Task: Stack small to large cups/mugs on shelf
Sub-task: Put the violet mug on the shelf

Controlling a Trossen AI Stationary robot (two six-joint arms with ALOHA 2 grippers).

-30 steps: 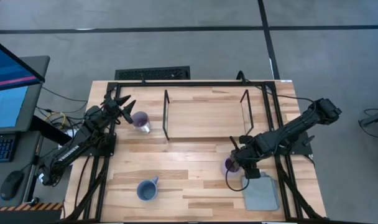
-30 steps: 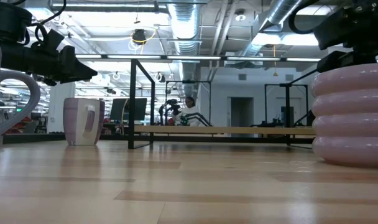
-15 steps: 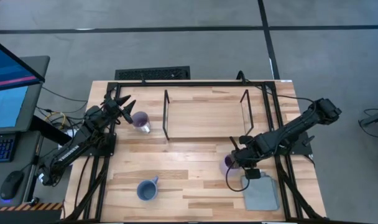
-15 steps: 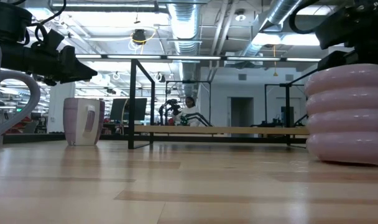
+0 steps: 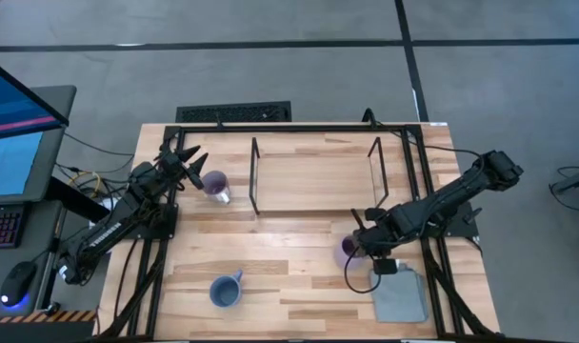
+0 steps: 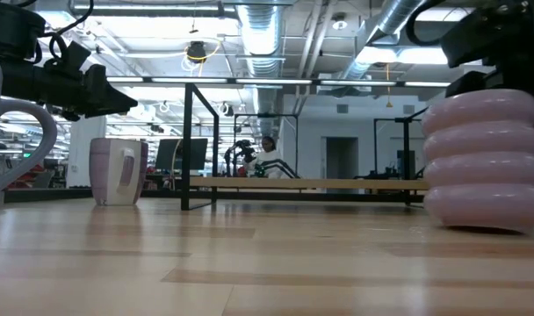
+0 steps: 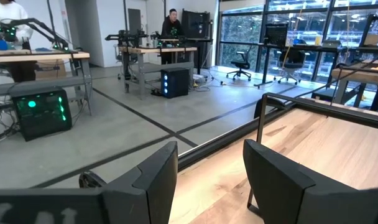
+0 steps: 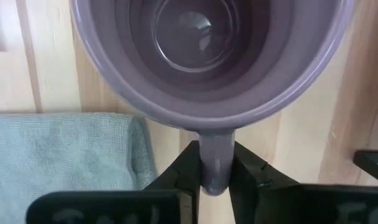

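My right gripper is shut on a ribbed light purple mug, which stands upright in front of the shelf's right end and looms large in the low view. The shelf is a light board with black wire frames at its ends, at the table's far middle. A second light purple mug stands on its base left of the shelf. My left gripper hovers open just left of and above it. A blue mug stands at the near left. My right gripper pinches the purple mug's handle between its two fingers, one on each side of the loop. The fingers point almost straight down, the arm reaching in from the table's right. The mug stays upright with its mouth up; I cannot tell whether its base touches the tabletop.
A grey folded cloth lies on the table just near and right of the held mug. Black frame rails run along the table's far and side edges. The middle of the table between the blue mug and the held mug is bare wood.
My right gripper has moved a little toward the table's left with the ribbed purple mug, which stays upright. The left arm has kept still.
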